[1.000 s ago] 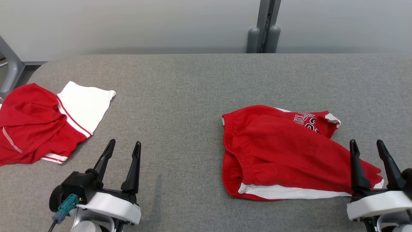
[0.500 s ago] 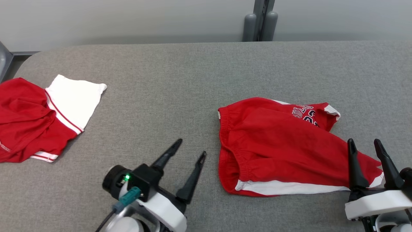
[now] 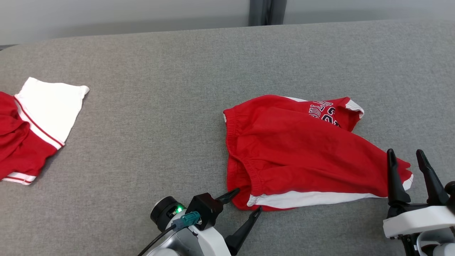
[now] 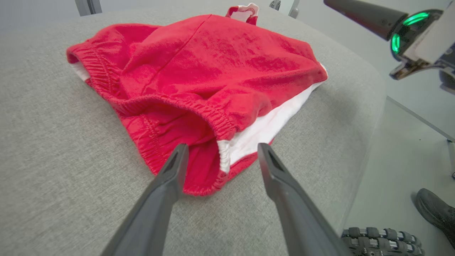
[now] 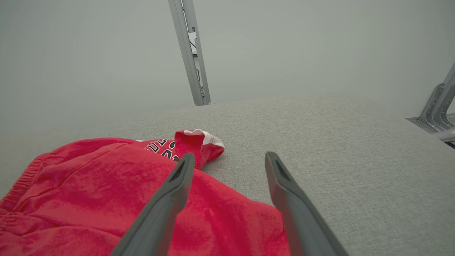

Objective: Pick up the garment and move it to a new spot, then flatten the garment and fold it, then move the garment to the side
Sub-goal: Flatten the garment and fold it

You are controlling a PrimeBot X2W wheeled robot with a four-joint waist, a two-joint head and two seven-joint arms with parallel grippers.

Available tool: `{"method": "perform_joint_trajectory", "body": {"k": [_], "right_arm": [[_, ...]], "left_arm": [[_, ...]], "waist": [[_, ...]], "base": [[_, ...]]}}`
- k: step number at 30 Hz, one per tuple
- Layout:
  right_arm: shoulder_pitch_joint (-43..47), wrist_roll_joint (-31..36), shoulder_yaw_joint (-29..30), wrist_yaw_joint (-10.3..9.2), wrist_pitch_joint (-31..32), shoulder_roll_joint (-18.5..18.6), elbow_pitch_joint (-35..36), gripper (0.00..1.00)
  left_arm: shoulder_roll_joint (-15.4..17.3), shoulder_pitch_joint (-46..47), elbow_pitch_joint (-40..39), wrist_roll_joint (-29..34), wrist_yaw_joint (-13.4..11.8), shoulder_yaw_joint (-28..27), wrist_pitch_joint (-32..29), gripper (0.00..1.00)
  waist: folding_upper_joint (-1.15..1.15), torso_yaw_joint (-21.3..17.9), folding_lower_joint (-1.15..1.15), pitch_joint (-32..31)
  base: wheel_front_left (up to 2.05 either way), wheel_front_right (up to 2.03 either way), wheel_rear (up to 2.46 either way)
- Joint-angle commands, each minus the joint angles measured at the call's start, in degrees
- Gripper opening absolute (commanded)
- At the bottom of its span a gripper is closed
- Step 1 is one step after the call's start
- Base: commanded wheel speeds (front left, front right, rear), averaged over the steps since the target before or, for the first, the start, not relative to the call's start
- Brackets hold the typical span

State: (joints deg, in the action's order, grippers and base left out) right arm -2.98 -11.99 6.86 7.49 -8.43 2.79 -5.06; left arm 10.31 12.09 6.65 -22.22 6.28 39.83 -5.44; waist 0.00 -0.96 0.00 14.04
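Observation:
The garment (image 3: 302,149) is a pair of red shorts with a white side stripe and dark lettering, lying crumpled on the grey padded table (image 3: 160,106), right of centre. My left gripper (image 3: 249,199) is open at its near-left corner, one finger on either side of the elastic waistband's end (image 4: 213,124). In the left wrist view the left gripper (image 4: 223,145) straddles that red and white corner of the garment (image 4: 213,71). My right gripper (image 3: 405,152) stands open at the garment's near-right leg end. In the right wrist view the right gripper (image 5: 230,154) hangs over the garment's (image 5: 106,185) edge.
A second red and white garment (image 3: 32,121) lies at the table's far left. A grey post (image 3: 266,10) stands behind the table. The table's near edge runs just past the shorts, with floor and a dark shoe (image 4: 437,213) beyond it.
My left gripper has swung right across the table to the shorts' waistband corner, staying open. The head camera has tilted and turned, shifting the whole picture. The right gripper has moved slightly.

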Motion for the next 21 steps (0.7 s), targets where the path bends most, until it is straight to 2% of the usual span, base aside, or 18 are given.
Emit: {"method": "perform_joint_trajectory", "body": {"k": [1,6,7,8,21], "right_arm": [[-0.71,-0.15,0.23,0.01,-0.35,0.27,-0.44,1.0],[-0.94,0.15,1.14,0.01,-0.13,0.26,-1.16,1.0],[-0.96,0.41,1.45,0.01,0.02,0.28,-1.4,1.0],[-1.05,0.54,1.76,0.01,0.04,0.27,-1.64,1.0],[-1.59,2.92,6.37,0.01,2.86,0.32,-9.8,1.0]], "left_arm": [[0.14,1.5,1.02,-0.62,0.26,0.15,-0.06,1.0],[-0.4,3.06,3.0,-0.83,0.54,0.81,-0.15,1.0],[-0.48,3.34,3.42,-1.17,0.64,0.9,-0.09,0.33],[-0.46,3.69,3.81,-1.28,0.71,0.98,0.12,0.0],[-0.06,6.09,6.25,-1.61,0.73,1.03,2.1,0.0]], "waist": [[0.0,-1.02,0.0,0.78],[0.0,-2.02,0.0,1.55],[0.0,-2.21,0.0,1.72],[0.0,-2.37,0.0,1.86],[0.0,-1.87,0.0,3.56]], "base": [[0.0,0.0,0.0],[0.0,0.0,0.0],[0.0,0.0,0.0],[0.0,0.0,0.0],[0.0,0.0,0.0]]}}
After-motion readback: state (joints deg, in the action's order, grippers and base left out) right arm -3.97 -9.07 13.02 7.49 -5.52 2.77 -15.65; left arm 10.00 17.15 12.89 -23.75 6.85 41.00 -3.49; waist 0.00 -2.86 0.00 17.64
